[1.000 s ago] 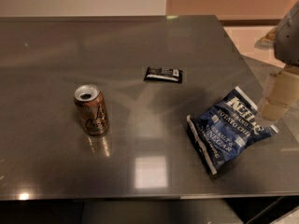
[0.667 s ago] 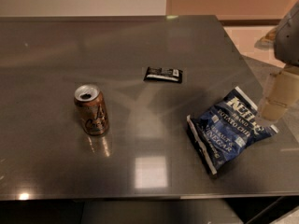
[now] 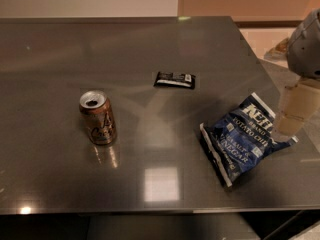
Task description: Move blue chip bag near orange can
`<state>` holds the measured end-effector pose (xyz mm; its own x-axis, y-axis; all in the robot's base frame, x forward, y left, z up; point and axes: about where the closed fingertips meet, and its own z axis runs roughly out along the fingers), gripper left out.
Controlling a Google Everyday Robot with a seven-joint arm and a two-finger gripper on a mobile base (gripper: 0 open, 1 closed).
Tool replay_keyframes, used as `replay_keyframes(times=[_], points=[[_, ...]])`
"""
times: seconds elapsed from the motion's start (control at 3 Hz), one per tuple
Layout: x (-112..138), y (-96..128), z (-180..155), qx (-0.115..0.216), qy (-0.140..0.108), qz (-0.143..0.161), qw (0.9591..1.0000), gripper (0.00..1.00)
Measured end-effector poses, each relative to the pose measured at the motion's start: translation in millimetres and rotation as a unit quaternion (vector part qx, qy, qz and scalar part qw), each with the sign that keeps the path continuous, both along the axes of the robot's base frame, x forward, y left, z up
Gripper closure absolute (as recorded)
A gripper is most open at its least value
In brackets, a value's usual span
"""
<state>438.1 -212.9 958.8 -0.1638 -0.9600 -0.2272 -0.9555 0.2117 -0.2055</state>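
Observation:
The blue chip bag (image 3: 243,140) lies flat on the dark grey table (image 3: 150,49) at the right front, navy with white lettering and white sealed edges. The orange can (image 3: 98,117) stands upright at the left of the middle, its silver top opened, far to the left of the bag. My gripper (image 3: 290,124) comes down from the right edge of the camera view and hangs at the bag's right end, right over or touching its upper right corner. I cannot tell whether it touches the bag.
A small flat black wrapper (image 3: 174,79) lies behind the middle of the table, between can and bag but farther back. The table's right edge (image 3: 260,64) runs just beyond the bag, with light floor past it. The front edge is close below the bag.

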Motion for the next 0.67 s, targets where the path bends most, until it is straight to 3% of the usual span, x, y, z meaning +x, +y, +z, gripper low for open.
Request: replay_keyframes(times=[0.67], points=[[-3.9,4.4,-51.6,0.0,0.019,0.076,0.9969,0.0]])
